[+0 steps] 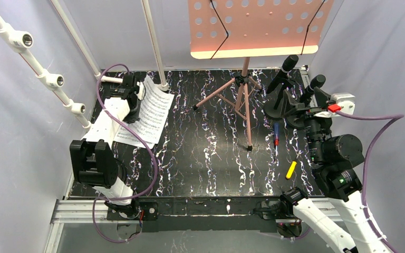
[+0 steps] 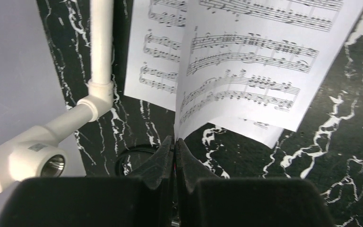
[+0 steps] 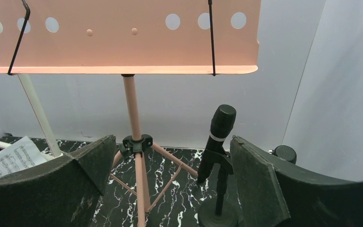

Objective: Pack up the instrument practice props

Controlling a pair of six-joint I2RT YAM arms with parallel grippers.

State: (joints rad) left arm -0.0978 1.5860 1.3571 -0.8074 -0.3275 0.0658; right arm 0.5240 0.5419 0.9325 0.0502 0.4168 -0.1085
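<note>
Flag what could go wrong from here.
1. The left jaws pinch only a corner of the top sheet-music page; it may slip or tear, and the page under it lies loose.
2. The right jaws stand open toward the microphone, well above the tripod legs; a nudge could topple either.

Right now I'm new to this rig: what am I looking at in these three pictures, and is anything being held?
Two robot arms are bolted at the near edge of a black marbled table. The overhead picture shows everything; the other two come from cameras on each wrist. On the table stand a salmon-pink perforated metal music stand and two black microphones on round bases; white sheet-music pages lie at the left. The left claw is pinched shut on a page's corner. The right claw is open, empty, facing one microphone.
</note>
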